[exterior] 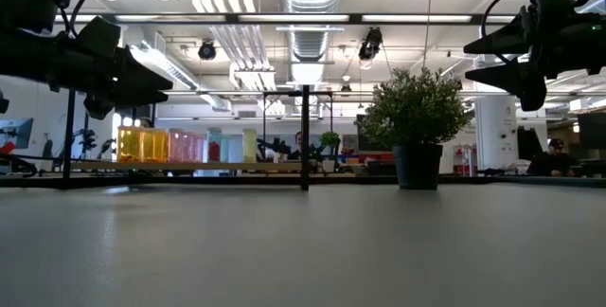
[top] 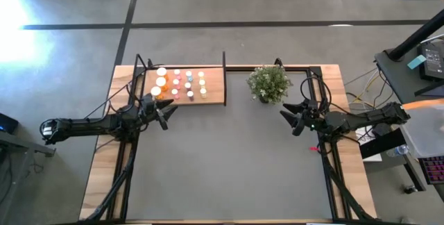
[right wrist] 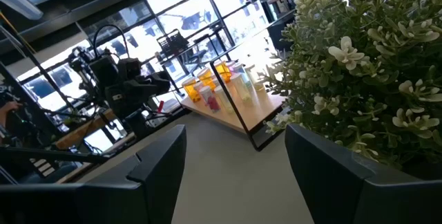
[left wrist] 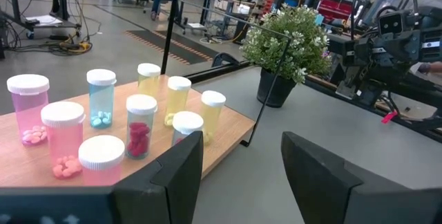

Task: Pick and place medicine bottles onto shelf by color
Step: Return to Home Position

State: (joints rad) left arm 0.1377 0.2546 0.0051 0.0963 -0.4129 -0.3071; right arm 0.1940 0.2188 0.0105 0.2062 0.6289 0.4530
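Observation:
Several medicine bottles (top: pixel 182 82) with white caps stand upright on the light-brown wooden shelf (top: pixel 215 93) at the table's far left: orange ones at its left end, then pink, pale blue and yellow. They also show in the left wrist view (left wrist: pixel 141 124). My left gripper (top: pixel 165 116) is open and empty, above the table just near of the shelf's left end. My right gripper (top: pixel 290 123) is open and empty, above the table near the potted plant (top: pixel 268 84).
The green potted plant stands at the far middle of the dark grey mat (top: pixel 229 162), right of the shelf. A thin dark upright edge (top: pixel 225 78) closes the shelf's right end. Black frame rails (top: pixel 326 148) run along the table's sides.

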